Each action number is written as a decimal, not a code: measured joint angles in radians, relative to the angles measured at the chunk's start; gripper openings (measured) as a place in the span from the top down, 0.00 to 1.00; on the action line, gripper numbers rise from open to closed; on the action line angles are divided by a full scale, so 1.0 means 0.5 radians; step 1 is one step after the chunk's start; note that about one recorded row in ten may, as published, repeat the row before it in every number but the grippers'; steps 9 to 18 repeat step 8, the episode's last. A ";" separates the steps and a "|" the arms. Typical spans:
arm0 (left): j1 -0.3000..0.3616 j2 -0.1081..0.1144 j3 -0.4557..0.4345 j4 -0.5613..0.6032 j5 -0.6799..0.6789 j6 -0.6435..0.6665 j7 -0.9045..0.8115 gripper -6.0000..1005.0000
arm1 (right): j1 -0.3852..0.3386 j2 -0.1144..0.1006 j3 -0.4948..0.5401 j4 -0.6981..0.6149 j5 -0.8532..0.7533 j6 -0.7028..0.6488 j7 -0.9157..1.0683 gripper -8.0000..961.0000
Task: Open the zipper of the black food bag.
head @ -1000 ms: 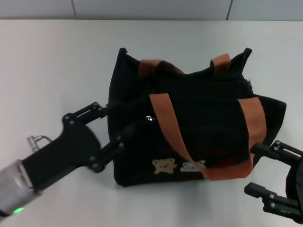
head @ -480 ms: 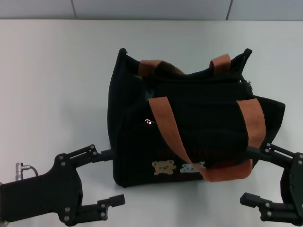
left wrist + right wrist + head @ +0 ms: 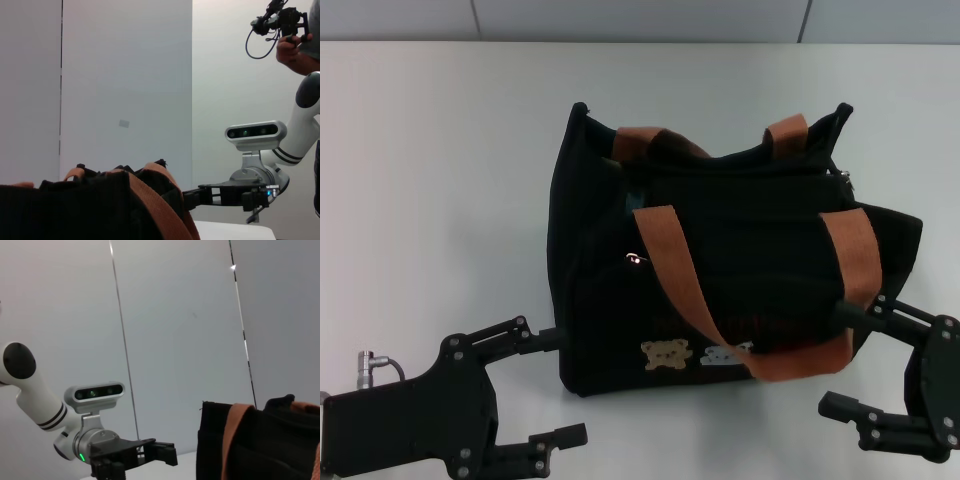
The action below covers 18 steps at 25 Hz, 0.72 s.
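The black food bag (image 3: 740,270) stands mid-table, its orange-brown straps draped over the top and front. A small silver pull tab (image 3: 636,259) of the zipper hangs at the bag's front left, and the top gapes a little at the left end. My left gripper (image 3: 566,385) is open, low at the front left, just clear of the bag's left corner. My right gripper (image 3: 834,358) is open at the bag's front right, its upper finger against the lower right corner. The left wrist view shows the bag (image 3: 100,207) and the right gripper (image 3: 200,196). The right wrist view shows the bag (image 3: 260,445) and the left gripper (image 3: 155,452).
The white table (image 3: 440,150) spreads around the bag, with a grey wall strip (image 3: 640,18) behind it. In the left wrist view a person's hand (image 3: 292,42) holds a cabled device high up, behind the right arm.
My left gripper has drawn back from the bag's left side, where it was by the pull tab, to the near left. The right gripper has edged slightly toward the bag.
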<state>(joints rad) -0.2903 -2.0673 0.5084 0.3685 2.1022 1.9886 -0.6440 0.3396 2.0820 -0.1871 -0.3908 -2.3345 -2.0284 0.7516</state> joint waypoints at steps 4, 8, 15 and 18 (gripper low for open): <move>0.002 -0.001 -0.006 -0.006 -0.005 -0.001 0.017 0.20 | 0.002 0.003 0.003 0.005 0.013 0.004 -0.001 0.12; 0.006 -0.001 -0.017 -0.004 -0.014 -0.001 0.028 0.20 | 0.004 0.006 0.006 0.007 0.032 0.005 -0.003 0.12; 0.006 -0.001 -0.017 -0.004 -0.014 -0.001 0.028 0.20 | 0.004 0.006 0.006 0.007 0.032 0.005 -0.003 0.12; 0.006 -0.001 -0.017 -0.004 -0.014 -0.001 0.028 0.20 | 0.004 0.006 0.006 0.007 0.032 0.005 -0.003 0.12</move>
